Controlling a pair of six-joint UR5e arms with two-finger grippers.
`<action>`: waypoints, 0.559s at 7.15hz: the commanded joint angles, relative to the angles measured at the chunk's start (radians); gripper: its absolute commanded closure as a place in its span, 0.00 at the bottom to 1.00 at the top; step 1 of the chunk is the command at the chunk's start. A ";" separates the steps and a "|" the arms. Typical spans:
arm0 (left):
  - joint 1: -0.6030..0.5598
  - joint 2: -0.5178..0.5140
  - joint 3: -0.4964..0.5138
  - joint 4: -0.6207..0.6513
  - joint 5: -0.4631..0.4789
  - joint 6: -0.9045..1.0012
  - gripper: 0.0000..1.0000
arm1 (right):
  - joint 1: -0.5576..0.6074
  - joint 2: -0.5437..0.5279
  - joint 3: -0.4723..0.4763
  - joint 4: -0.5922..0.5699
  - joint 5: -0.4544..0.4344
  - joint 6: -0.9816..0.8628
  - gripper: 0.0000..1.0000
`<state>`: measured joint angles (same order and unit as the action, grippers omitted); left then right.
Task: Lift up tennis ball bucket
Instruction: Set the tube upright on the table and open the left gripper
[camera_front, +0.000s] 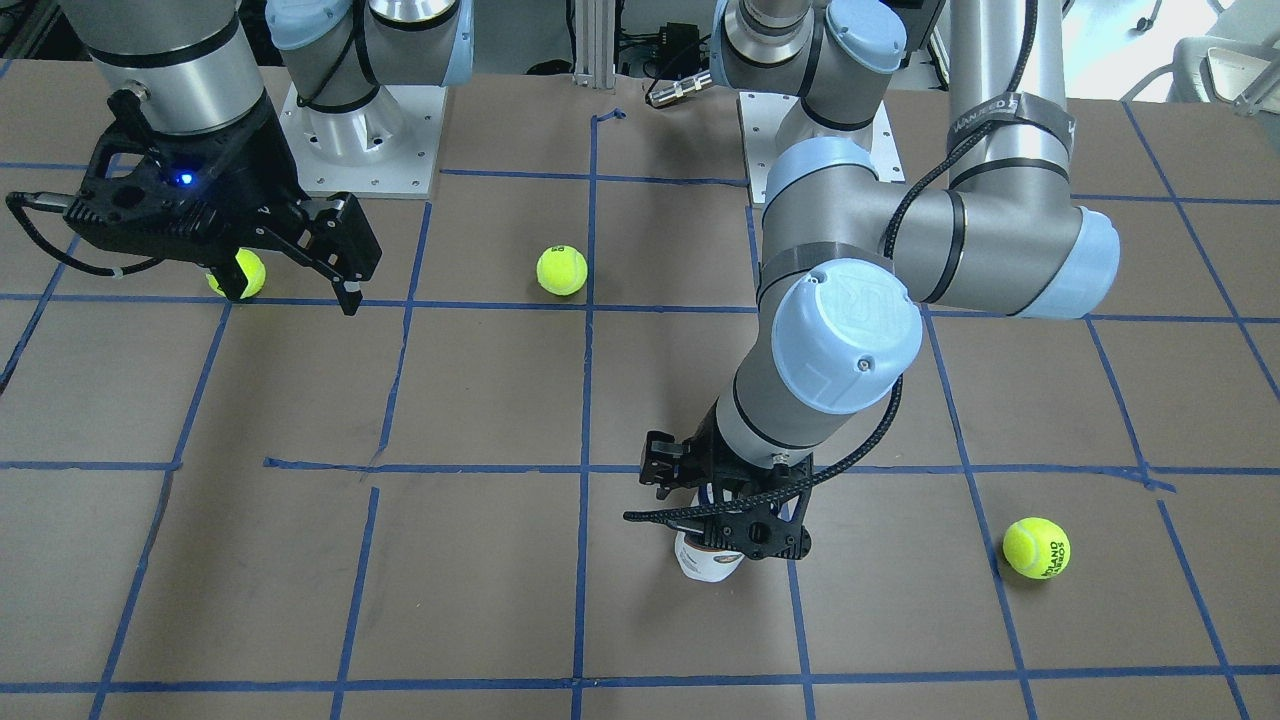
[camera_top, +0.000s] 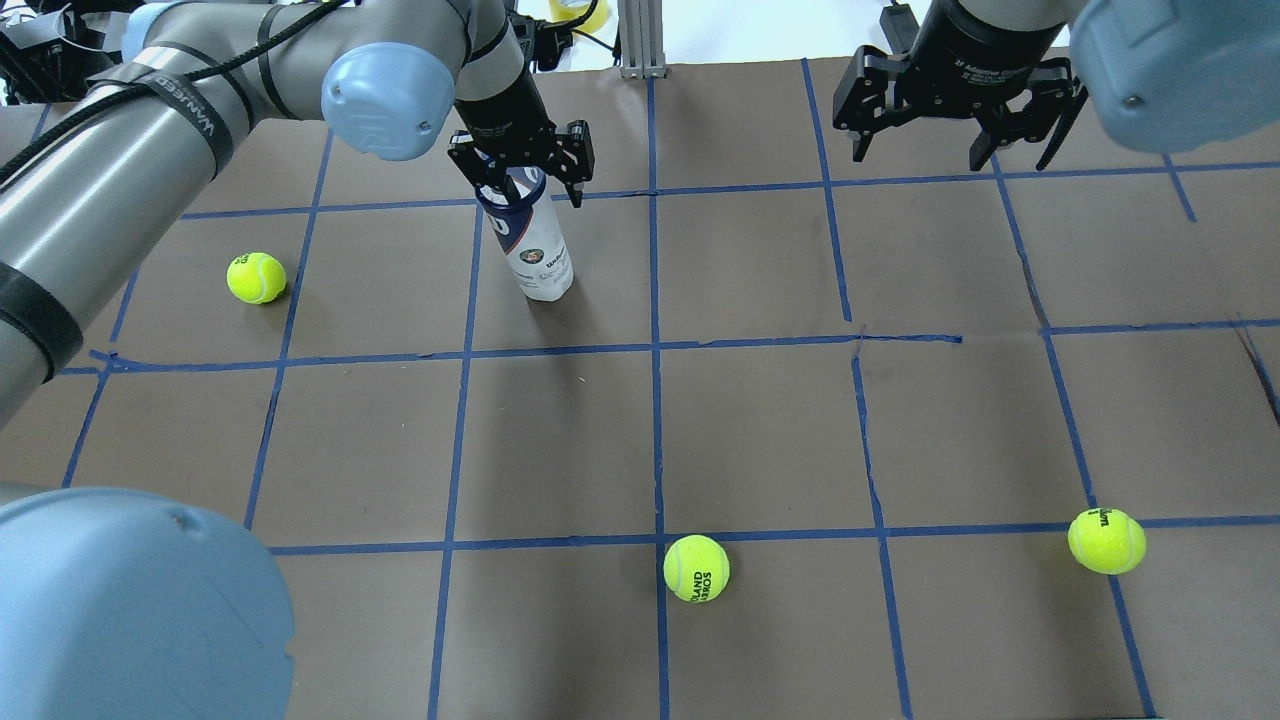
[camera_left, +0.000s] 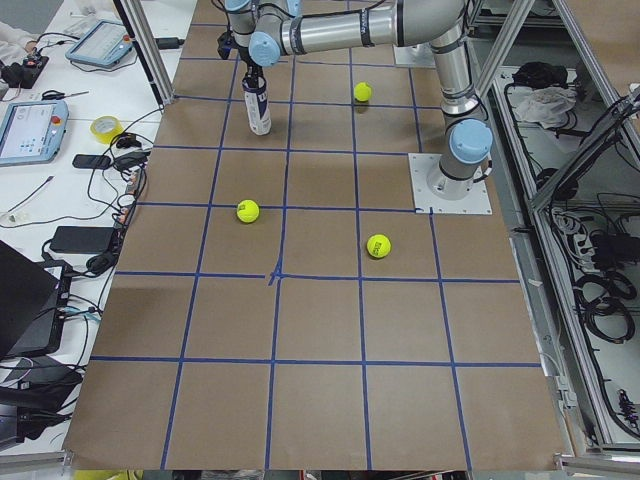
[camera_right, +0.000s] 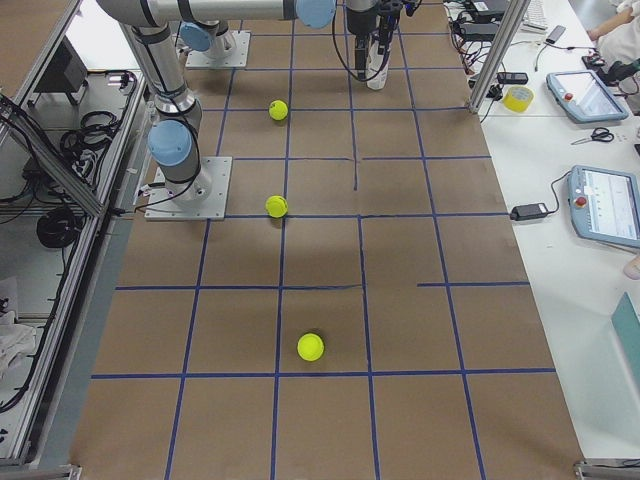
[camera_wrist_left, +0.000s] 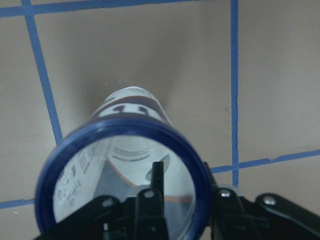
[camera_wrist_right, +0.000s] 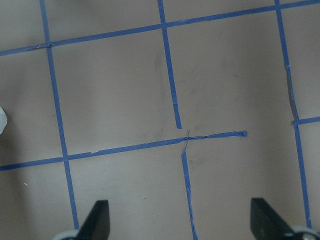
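Tennis ball bucket (camera_top: 535, 255) stands upper left-centre in the overhead view; our left gripper (camera_top: 522, 182) pinches only its rim (camera_wrist_left: 125, 129), so we fear it slips or swings. Right gripper (camera_top: 958, 140) hangs, jaws apart.

In the front-facing view the left arm (camera_front: 840, 340) hides most of the tennis ball bucket (camera_front: 705, 568).
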<state>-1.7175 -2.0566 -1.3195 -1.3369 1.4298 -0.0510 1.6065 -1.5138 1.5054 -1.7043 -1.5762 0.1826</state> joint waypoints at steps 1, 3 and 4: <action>-0.004 0.038 0.057 -0.081 0.004 -0.009 0.00 | 0.000 0.000 -0.005 -0.002 0.010 0.000 0.00; 0.010 0.114 0.132 -0.242 0.075 0.005 0.00 | -0.003 -0.006 -0.007 0.000 0.051 -0.011 0.00; 0.016 0.168 0.125 -0.264 0.140 0.008 0.00 | -0.007 -0.006 -0.005 0.000 0.053 -0.009 0.00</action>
<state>-1.7101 -1.9491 -1.2069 -1.5441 1.5000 -0.0495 1.6036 -1.5196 1.4985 -1.7052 -1.5321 0.1739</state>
